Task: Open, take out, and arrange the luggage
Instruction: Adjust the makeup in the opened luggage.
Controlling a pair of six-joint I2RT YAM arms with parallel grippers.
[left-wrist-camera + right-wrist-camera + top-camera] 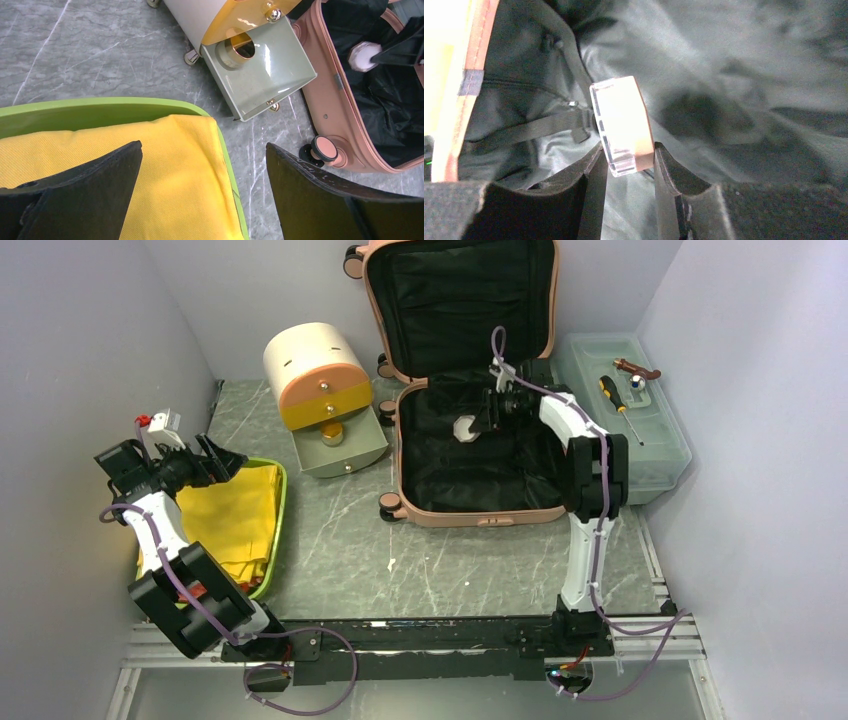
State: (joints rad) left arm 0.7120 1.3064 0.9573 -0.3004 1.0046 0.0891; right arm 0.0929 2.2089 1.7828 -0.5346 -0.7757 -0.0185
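The salmon-pink luggage [470, 515] lies open at the back middle of the table, lid propped upright, black lining showing. Inside the lower half, my right gripper [478, 423] is shut on a small clear-and-pink case [465, 428]. In the right wrist view the case [624, 122] stands on edge between the two fingers, gripper [628, 150], above the crumpled lining [724, 60]. At the far left my left gripper [235, 462] stands wide open and holds nothing. In its wrist view the gripper [203, 146] hangs over a yellow cloth [165, 175], with the luggage [345, 125] and case [364, 56] at the right.
A green tray [278, 510] holds the yellow cloth at the left. A cream half-round box [310, 360] with an orange drawer stands behind it, and its grey-green lower drawer [345, 445] is pulled out. A translucent toolbox [650, 455] with a screwdriver [615, 400] on top sits at the right, by the wall.
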